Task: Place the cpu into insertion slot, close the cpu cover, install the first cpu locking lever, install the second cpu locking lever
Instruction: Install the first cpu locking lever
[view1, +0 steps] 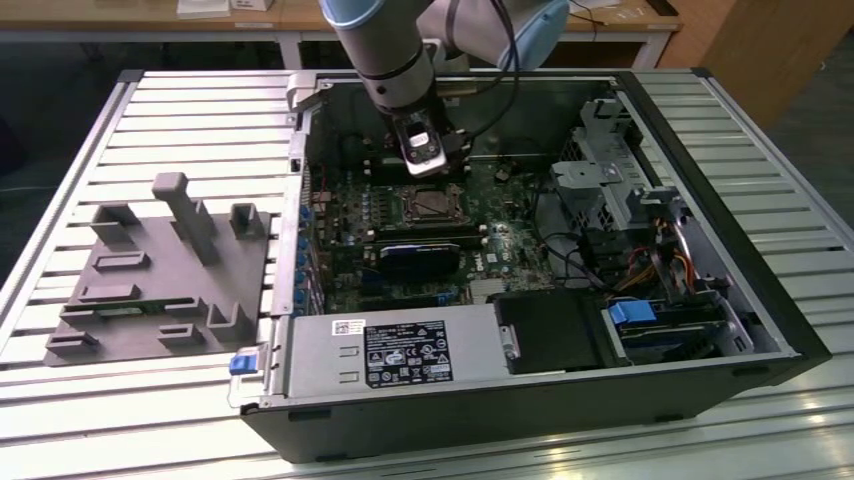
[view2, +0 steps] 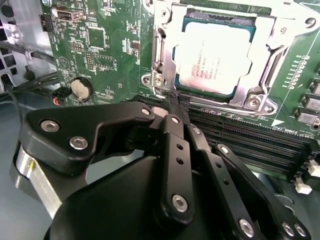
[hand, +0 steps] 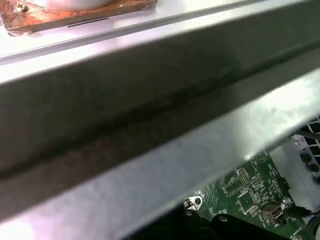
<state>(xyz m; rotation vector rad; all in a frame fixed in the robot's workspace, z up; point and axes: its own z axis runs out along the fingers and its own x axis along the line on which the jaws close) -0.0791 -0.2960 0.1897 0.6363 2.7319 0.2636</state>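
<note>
Now cpu (view2: 210, 57) seated under cpu cover (view2: 262, 65), faint print unreadable; hand (view2: 172, 106) fingers together, gripping nothing visible

Top of cpu (view2: 212, 57): matt silver-grey metal. The cpu cover (view2: 264, 60): bright glossy metal. The circuit board (view2: 110, 45): green, slight lacquer sheen. The gripper (view2: 175, 107): smooth matt black links, shiny metal screws. The case rail (hand: 150, 110): dull brushed metal. The tabletop (view1: 174, 110): ribbed satin metal.
</note>
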